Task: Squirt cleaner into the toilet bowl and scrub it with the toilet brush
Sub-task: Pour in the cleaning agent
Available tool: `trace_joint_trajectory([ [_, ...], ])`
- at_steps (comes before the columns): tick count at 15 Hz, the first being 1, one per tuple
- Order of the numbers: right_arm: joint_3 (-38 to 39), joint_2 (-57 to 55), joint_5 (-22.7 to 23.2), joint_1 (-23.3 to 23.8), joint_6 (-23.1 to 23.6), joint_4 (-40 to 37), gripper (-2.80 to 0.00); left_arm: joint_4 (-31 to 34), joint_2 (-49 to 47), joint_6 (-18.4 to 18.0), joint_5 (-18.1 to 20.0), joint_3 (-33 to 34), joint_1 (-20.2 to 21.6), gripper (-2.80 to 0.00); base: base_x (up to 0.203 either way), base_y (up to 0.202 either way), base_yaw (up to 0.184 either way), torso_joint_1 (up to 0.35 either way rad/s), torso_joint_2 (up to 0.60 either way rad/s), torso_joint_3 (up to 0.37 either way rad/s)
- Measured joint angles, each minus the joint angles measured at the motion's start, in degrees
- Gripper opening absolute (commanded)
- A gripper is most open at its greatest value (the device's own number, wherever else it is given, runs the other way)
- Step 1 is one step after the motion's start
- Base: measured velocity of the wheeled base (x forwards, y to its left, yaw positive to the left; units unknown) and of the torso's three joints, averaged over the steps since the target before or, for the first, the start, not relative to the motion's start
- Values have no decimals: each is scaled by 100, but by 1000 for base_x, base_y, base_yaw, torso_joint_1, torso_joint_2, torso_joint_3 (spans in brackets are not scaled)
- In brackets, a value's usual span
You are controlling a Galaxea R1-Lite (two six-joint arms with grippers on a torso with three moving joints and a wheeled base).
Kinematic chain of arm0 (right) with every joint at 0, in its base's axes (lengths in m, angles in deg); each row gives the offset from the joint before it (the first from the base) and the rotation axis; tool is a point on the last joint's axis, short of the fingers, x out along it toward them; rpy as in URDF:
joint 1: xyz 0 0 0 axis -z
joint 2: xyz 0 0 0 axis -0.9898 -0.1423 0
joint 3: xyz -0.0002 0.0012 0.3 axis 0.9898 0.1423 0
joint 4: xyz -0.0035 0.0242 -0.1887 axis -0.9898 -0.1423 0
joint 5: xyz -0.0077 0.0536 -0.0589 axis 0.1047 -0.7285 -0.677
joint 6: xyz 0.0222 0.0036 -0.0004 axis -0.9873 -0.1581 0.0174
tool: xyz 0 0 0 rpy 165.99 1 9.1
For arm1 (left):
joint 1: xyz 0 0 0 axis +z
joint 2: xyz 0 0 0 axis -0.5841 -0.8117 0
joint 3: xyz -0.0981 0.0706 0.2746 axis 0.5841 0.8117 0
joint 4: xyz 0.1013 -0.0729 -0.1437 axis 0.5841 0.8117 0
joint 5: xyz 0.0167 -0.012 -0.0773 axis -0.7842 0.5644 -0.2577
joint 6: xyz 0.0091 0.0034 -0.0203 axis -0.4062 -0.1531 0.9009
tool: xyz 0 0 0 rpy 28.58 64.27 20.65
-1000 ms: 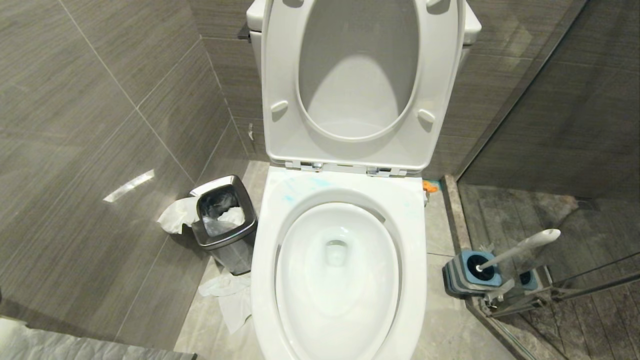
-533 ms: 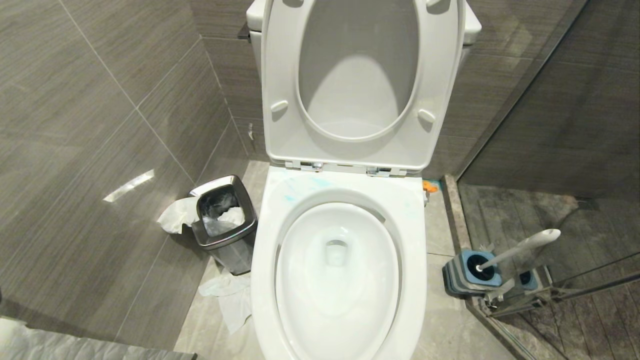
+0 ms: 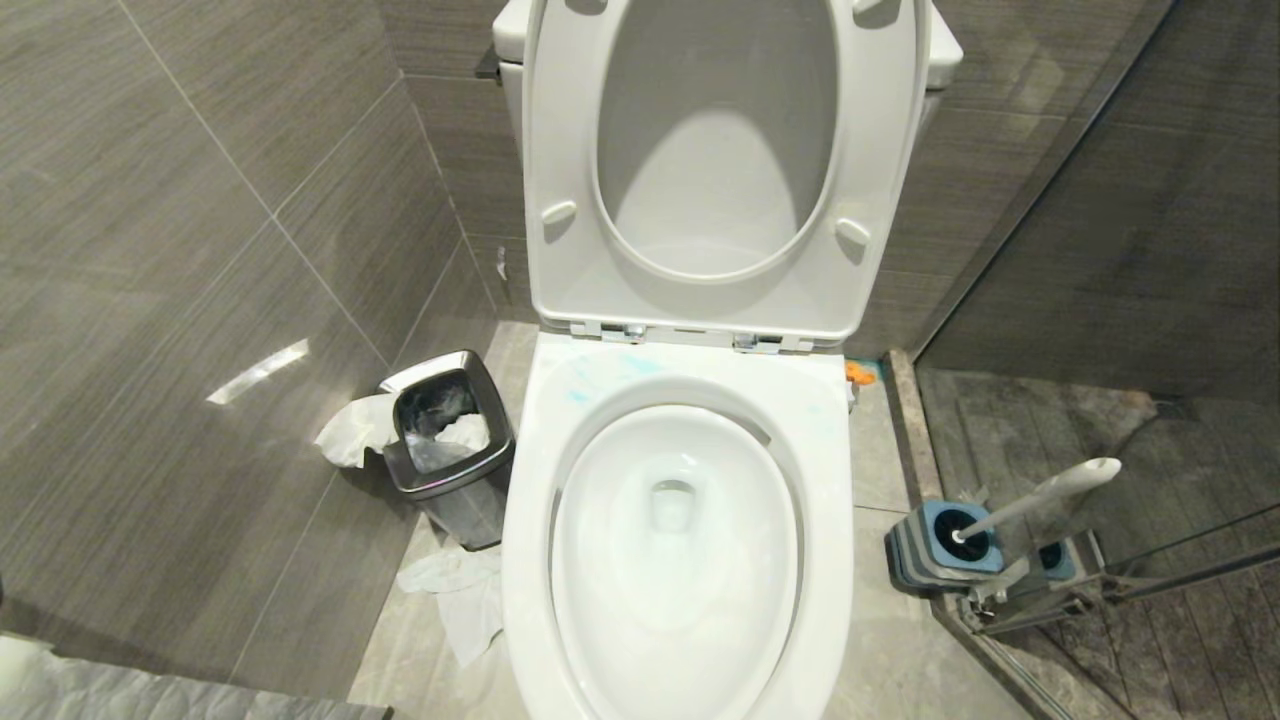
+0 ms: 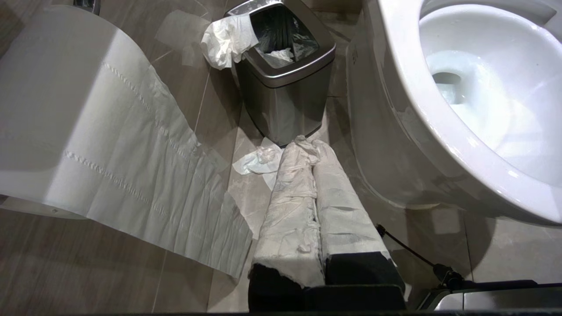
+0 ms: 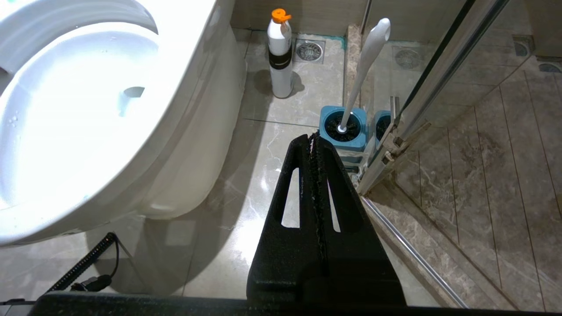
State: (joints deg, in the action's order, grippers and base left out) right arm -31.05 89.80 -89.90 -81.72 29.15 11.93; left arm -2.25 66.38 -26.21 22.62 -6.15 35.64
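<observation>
The white toilet bowl (image 3: 528, 480) fills the middle of the head view, its seat and lid (image 3: 560, 150) raised. Thin turquoise smears of cleaner (image 3: 578, 396) lie on the back left of its rim. The toilet brush (image 3: 1040, 495) leans in its blue-and-grey holder (image 3: 940, 548) on the floor to the right. Neither gripper shows in the head view. My left gripper (image 4: 307, 142), its fingers wrapped in white paper, hangs shut and empty beside the bowl (image 4: 408, 109). My right gripper (image 5: 312, 138) is shut and empty, just short of the holder (image 5: 342, 127) and brush handle (image 5: 366, 66).
A steel bin (image 3: 445, 440) with crumpled paper stands left of the toilet, and loose tissue (image 3: 460, 590) lies on the floor. A toilet-paper roll (image 4: 66, 109) hangs near the left gripper. A white bottle with an orange cap (image 5: 280, 52) stands behind the holder. A glass shower door (image 5: 439, 74) bounds the right.
</observation>
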Motion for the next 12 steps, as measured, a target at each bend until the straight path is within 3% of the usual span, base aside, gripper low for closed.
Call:
trace_joint_trajectory([
  [6,-223,-410,51,0,57,-159,-280,0,0,-1,0,0,0,-280,0,0,0,0,0,0],
  [12,-2138,-2496,607,0,70,-777,-280,2,-2,1,0,0,0,-280,0,0,0,0,0,0],
])
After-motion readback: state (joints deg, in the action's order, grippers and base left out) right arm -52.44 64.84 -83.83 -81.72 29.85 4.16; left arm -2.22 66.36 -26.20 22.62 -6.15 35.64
